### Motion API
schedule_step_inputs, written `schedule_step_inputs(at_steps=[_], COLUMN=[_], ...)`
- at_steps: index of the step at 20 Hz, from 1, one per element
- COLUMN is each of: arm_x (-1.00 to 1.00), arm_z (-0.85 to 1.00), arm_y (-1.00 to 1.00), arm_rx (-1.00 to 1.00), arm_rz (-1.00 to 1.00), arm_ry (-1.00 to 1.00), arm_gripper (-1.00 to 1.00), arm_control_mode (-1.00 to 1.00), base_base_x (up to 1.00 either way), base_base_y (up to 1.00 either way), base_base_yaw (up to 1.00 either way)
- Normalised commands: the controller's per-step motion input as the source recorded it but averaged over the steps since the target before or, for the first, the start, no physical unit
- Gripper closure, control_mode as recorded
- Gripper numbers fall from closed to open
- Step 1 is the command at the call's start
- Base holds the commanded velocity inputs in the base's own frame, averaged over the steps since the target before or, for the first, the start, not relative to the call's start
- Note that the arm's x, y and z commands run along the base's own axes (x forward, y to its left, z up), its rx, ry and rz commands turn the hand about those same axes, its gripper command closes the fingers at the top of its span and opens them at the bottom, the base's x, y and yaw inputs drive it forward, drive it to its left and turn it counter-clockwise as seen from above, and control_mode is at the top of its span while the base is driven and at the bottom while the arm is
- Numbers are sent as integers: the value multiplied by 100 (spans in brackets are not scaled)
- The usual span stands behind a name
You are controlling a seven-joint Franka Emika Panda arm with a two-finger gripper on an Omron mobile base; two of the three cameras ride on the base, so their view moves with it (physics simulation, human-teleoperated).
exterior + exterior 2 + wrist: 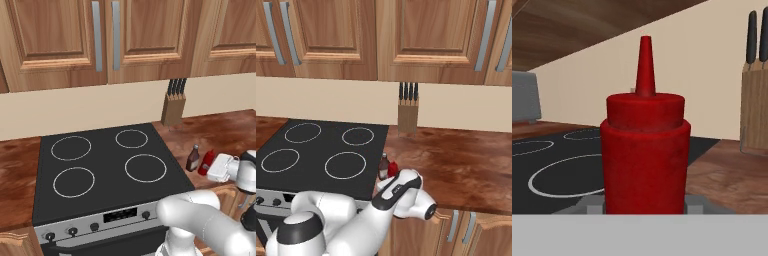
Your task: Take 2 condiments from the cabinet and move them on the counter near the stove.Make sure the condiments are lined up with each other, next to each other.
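My gripper (644, 206) is shut on the red squeeze bottle (644, 150), which stands upright with its pointed nozzle up. The bottle (206, 162) is low over the counter (222, 130), just right of the stove (105, 165). I cannot tell whether its base touches the wood. The dark brown sauce bottle (193, 159) stands on the counter right beside it, on the stove side. From the right, the brown bottle (384, 167) and the red one (392, 169) appear side by side behind my hand (395, 176). The cabinet is in view.
A wooden knife block (173, 107) with dark handles stands at the back wall behind the bottles. Closed wooden door cabinets (100, 40) hang above. The counter (461, 155) stretches to the right of the bottles.
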Motion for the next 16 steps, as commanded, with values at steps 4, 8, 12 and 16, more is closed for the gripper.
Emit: schedule_step_inputs(at_steps=[4,8,12,16], arm_x=[23,8,0,3], arm_z=[-9,-6,-8,-6], arm_y=[0,0,0,0], arm_rx=[-8,-3,0,0], arm_rz=[-1,0,0,0], arm_ry=[0,0,0,0], arm_gripper=[100,100,100,100], arm_control_mode=[-100,-100,-100,-100], base_base_x=[0,0,0,0], base_base_y=[0,0,0,0], base_base_yaw=[0,0,0,0])
